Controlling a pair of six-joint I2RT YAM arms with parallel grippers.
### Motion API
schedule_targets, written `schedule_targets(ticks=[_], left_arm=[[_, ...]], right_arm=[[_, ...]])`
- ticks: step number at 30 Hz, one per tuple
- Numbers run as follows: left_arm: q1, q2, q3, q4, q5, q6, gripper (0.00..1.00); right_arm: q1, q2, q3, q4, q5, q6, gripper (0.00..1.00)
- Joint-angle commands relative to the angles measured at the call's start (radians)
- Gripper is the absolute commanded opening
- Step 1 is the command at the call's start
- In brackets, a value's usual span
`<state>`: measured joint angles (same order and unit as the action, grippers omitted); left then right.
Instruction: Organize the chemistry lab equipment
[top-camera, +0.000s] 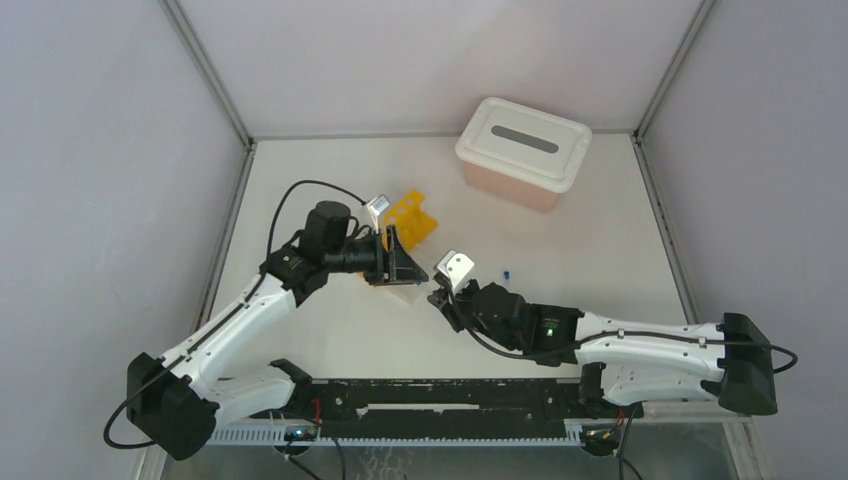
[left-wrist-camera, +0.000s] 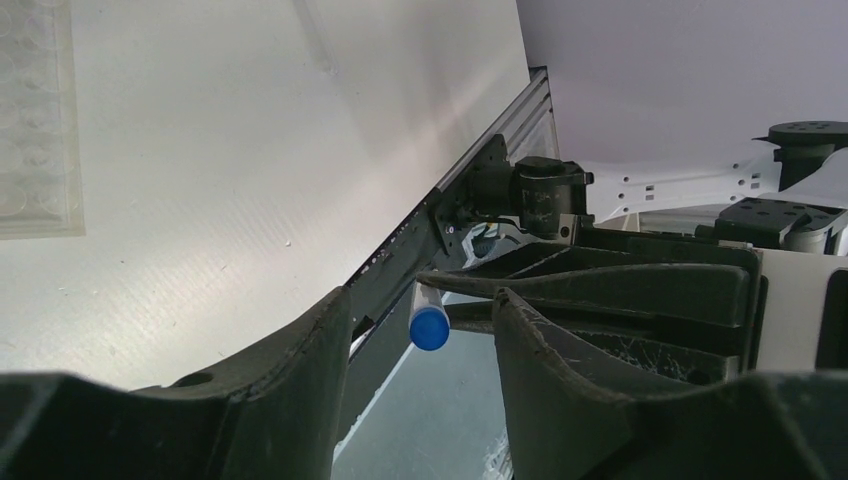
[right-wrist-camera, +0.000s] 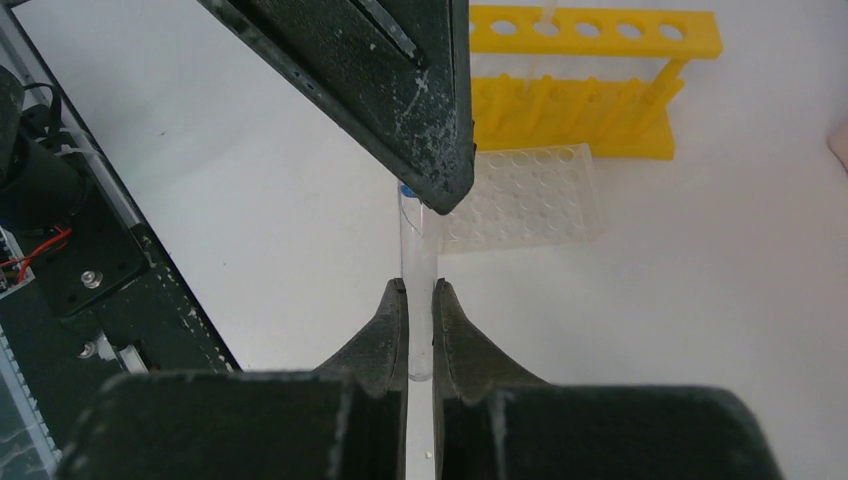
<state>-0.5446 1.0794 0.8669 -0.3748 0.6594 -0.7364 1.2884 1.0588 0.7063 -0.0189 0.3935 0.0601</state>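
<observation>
The left arm reaches in from the near left corner of the table (top-camera: 620, 250) towards its middle. The left gripper (top-camera: 404, 266) points to the right with its jaws standing apart, wide enough that a blue-capped clear tube (right-wrist-camera: 418, 240) sits in the gap between them. In the left wrist view the blue cap has space on both sides, so neither of this gripper's fingers (left-wrist-camera: 300, 370) clamps it.

Under and just beside this gripper lies the small clear grid rack (right-wrist-camera: 520, 200), flat on the table. Beyond it, further from the arms, stands the yellow plastic tube rack (top-camera: 412, 220), upright, with its row of round holes on top. From above, the left gripper covers the near end of the yellow rack and most of the grid rack.

Next comes the right gripper (right-wrist-camera: 419, 288), meeting the left one almost tip to tip. Its jaws are pinched narrowly on the lower part of the tube, which sticks out straight ahead. The capped end is hidden in the right wrist view behind one of the left gripper's black fingers.

To the right of both grippers a tiny blue-capped item (top-camera: 507, 271) lies alone on the table; it is too small to identify. Well behind it, at the far edge, sits the pink tub (top-camera: 500, 186) under its white lid (top-camera: 560, 160). The right arm runs off to the near right corner.
</observation>
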Motion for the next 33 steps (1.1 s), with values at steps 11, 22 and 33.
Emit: schedule_targets(ticks=[11,22,33], left_arm=[[0.006,-0.003,-0.011,0.012,0.052,0.023,0.47],[0.007,-0.004,-0.014,-0.028,0.047,0.064,0.36],[0.007,-0.010,-0.014,-0.051,0.049,0.086,0.27]], right_arm=[[0.006,0.035,0.066,0.053,-0.031,-0.038,0.03],[0.002,0.034,0.074,0.055,-0.043,-0.043,0.03],[-0.007,0.035,0.073,0.059,-0.051,-0.043,0.03]])
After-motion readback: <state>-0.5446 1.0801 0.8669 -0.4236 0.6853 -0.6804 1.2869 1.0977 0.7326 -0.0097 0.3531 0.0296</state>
